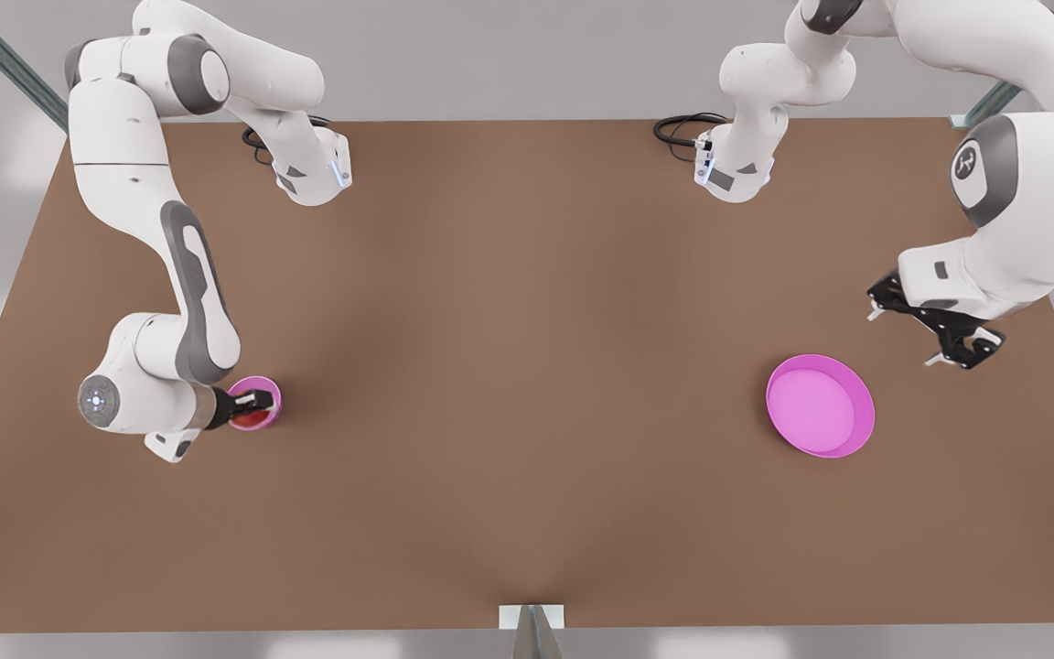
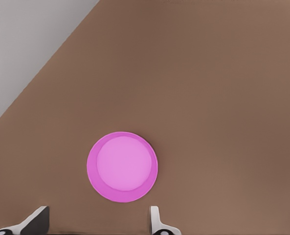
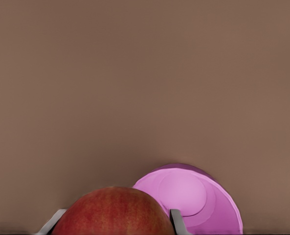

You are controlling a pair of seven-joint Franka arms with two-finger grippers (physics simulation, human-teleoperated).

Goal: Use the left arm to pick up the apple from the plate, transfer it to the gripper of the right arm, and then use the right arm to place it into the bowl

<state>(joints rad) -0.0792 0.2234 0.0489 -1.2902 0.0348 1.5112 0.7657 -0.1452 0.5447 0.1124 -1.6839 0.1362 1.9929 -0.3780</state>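
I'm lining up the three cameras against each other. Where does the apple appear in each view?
Front view: the apple sits over the bowl at the front view's left, between the right gripper's fingers.
Right wrist view: the apple fills the space between the fingers, with the bowl just beyond it.
Left wrist view: no apple; the plate lies bare.
Shared landmark: the brown table.
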